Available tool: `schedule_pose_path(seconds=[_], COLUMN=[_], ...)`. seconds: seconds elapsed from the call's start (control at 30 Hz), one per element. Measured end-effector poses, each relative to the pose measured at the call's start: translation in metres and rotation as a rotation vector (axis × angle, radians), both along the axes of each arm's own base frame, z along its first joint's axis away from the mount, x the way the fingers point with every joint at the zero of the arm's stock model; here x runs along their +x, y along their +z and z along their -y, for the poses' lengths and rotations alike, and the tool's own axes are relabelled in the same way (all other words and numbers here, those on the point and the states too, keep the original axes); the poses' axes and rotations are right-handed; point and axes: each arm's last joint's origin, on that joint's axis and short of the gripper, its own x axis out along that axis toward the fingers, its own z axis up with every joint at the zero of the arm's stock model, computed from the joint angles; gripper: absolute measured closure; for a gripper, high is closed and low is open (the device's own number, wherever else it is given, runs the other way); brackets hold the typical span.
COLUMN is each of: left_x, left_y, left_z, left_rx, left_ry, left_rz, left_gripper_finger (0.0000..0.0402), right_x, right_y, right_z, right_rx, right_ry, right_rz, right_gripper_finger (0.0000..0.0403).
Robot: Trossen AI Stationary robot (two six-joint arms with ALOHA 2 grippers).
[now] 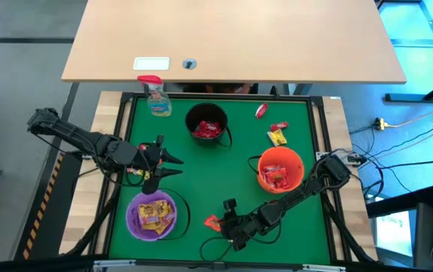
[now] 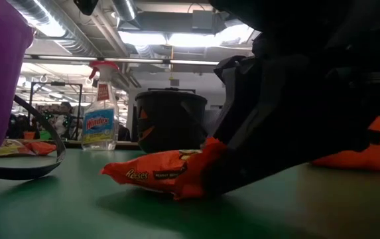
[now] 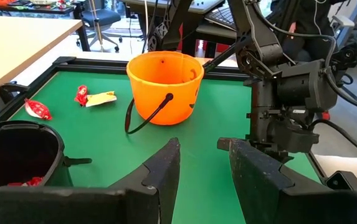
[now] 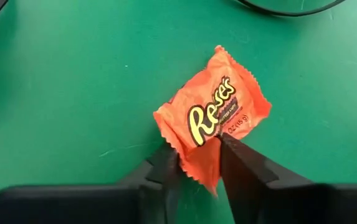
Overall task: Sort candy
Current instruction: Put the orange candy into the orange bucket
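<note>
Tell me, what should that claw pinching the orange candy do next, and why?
Probably lift it slightly. The right claw has its fingers on either side of one edge of the orange Reese's packet, which lies flat on the green table. Raising it would show whether the grip holds before it heads for the orange bucket.

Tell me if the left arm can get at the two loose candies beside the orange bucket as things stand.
Probably yes. The left gripper hovers at mid-table, and open green mat runs from it to the two candies; the black bucket and orange bucket flank that path rather than block it.
</note>
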Motion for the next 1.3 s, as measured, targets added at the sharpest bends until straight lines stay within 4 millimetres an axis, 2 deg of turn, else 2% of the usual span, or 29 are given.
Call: schedule_pose_path(seconds=[0.3, 0.43, 0.57, 0.93, 1.3], left_x=[0.0, 0.0, 0.0, 0.0, 0.0], left_y=[0.0, 0.0, 0.0, 0.0, 0.0], left_z=[0.0, 0.0, 0.0, 0.001, 0.001], left_rx=[0.0, 0.002, 0.003, -0.004, -0.003], left_ry=[0.0, -0.001, -0.001, -0.024, -0.019], left_rz=[0.0, 0.0, 0.0, -0.002, 0.0], left_gripper_finger=[0.0273, 0.0273, 0.0273, 0.0273, 0.0273], right_x=[0.001, 0.008, 0.013, 0.022, 0.006], right_y=[0.004, 0.018, 0.037, 0.106, 0.12], right_z=[-0.001, -0.007, -0.011, -0.018, -0.007], right_rx=[0.024, 0.057, 0.033, -0.004, -0.071], right_ry=[0.003, 0.019, 0.03, 0.003, -0.009], right_rz=[0.007, 0.021, -0.03, -0.123, -0.236], right_gripper_finger=[0.0365, 0.0377, 0.0378, 0.0378, 0.0377])
